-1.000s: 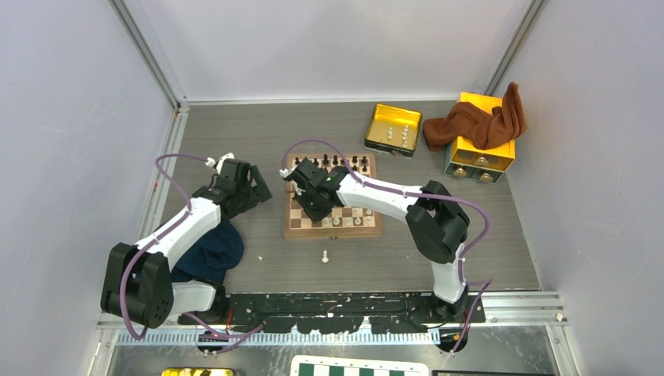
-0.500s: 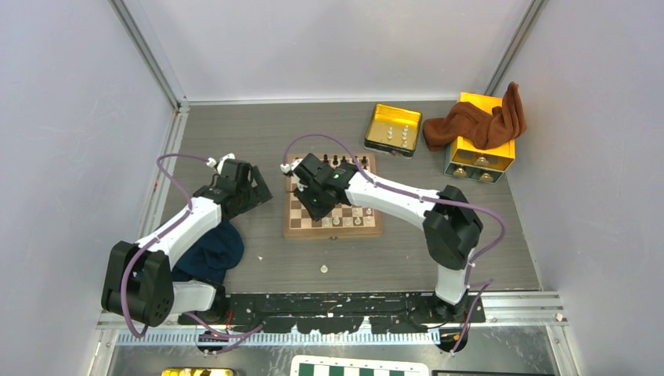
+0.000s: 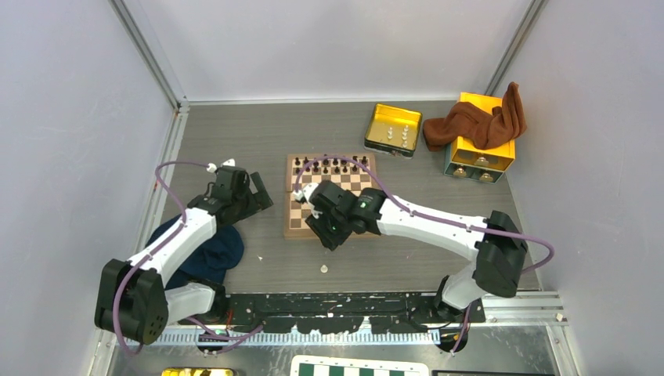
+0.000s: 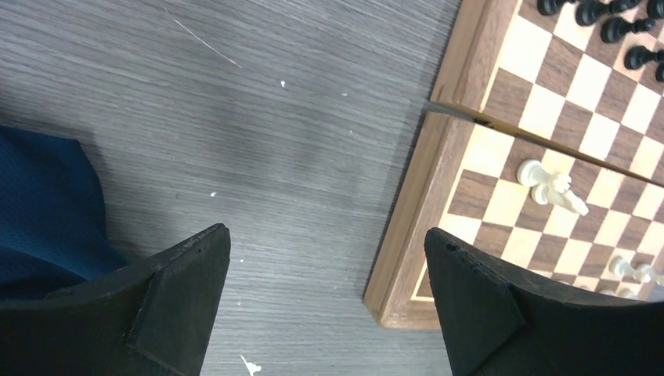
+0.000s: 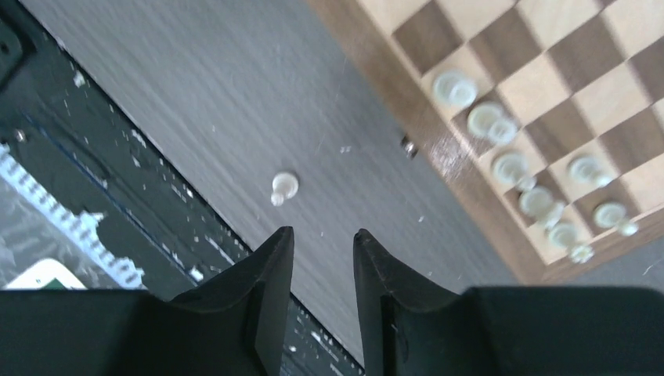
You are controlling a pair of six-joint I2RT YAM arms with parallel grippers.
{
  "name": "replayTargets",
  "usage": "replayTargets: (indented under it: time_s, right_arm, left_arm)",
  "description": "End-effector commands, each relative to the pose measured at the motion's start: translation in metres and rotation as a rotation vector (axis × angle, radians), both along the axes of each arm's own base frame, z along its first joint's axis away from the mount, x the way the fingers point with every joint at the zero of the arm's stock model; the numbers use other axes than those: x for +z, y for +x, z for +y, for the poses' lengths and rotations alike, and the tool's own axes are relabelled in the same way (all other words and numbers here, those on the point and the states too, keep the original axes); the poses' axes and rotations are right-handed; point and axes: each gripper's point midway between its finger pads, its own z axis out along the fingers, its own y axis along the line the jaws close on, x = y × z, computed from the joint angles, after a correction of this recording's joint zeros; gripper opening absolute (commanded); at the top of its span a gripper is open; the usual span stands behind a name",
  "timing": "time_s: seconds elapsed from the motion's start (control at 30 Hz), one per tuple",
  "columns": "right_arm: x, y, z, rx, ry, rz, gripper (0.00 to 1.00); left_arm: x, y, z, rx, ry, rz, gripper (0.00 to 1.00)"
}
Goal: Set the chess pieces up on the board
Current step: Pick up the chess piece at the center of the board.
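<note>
Centring is called for: the right fingers, seen slightly parted and empty, should be lowered astride the stray white pawn lying on the tabletop near the board. The left fingers are spread wide, empty, beside the board's left border.

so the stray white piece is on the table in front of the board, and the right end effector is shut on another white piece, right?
Not quite. The right end effector holds nothing: the right wrist view shows its fingers apart with only bare table between them. The stray white piece does lie on the table in front of the board.
</note>
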Motion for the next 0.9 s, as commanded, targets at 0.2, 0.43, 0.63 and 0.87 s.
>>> replayTargets:
  time_s: [0.2, 0.43, 0.63, 0.87]
  right_arm:
    - [-0.019, -0.04, -0.007, 0.01, 0.053, 0.031, 0.46]
    - [-0.033, -0.044, 0.008, 0.045, 0.065, 0.052, 0.53]
    - [-0.042, -0.043, 0.015, 0.06, 0.06, 0.067, 0.54]
    - [-0.052, -0.043, 0.022, 0.068, 0.05, 0.08, 0.54]
  left_arm:
    - [0.01, -0.015, -0.009, -0.076, -0.028, -0.038, 0.94]
    - [0.012, -0.016, -0.012, -0.077, -0.022, -0.038, 0.94]
    - [0.012, -0.017, -0.012, -0.076, -0.014, -0.031, 0.94]
    - [0.012, -0.019, -0.01, -0.072, -0.006, -0.031, 0.94]
